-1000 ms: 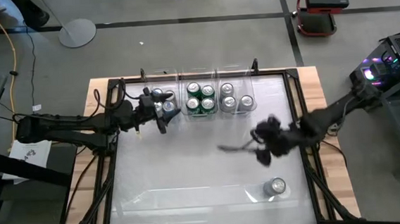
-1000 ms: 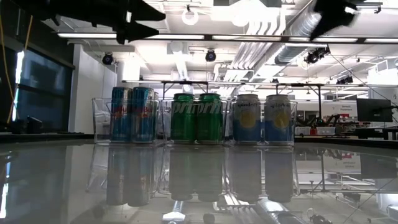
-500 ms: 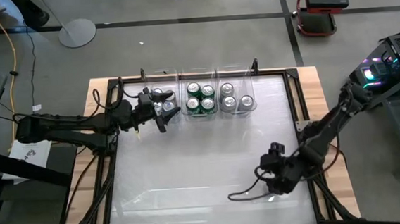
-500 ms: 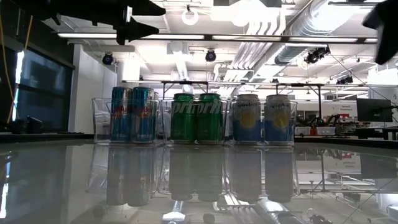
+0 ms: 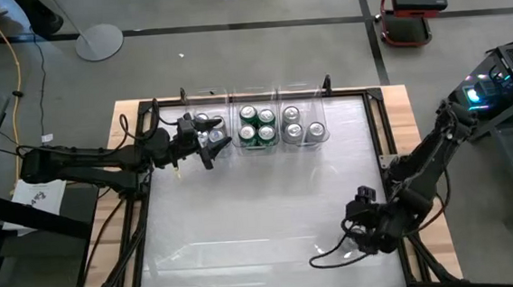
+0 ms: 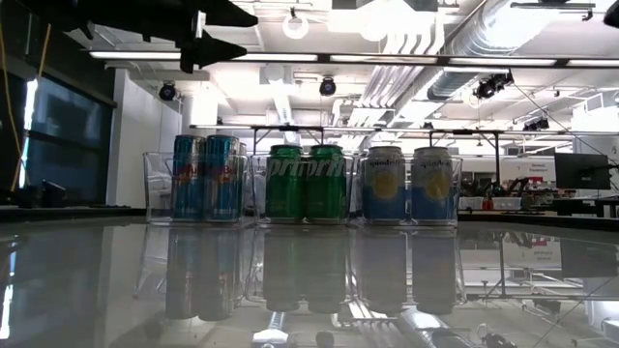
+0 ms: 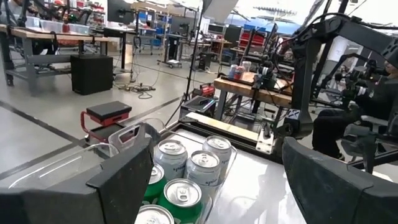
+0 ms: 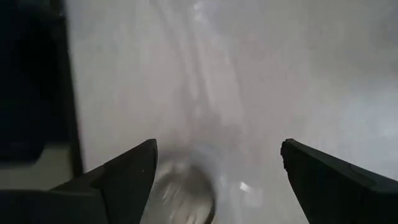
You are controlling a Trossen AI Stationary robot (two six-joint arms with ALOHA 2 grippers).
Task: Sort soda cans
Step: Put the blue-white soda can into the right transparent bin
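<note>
Three clear bins stand in a row at the table's far edge. One holds blue cans, one green cans, one silver-grey cans; the low view shows them upright, the blue cans at its left. A lone silver-topped can stands near the table's near right corner, and my right arm hides it in the high view. My right gripper hovers over that can, open, with a finger on either side and apart from it. My left gripper waits open above the blue cans' bin.
A dark frame rail runs along the table's right side, close to my right arm. The glossy white tabletop stretches between the bins and the near edge. Beyond the table are a workshop floor, benches and a red box.
My right gripper has swung from the table's middle right toward the near right corner and come down over the lone can, which now lies hidden under it in the high view. My left arm has kept still.
</note>
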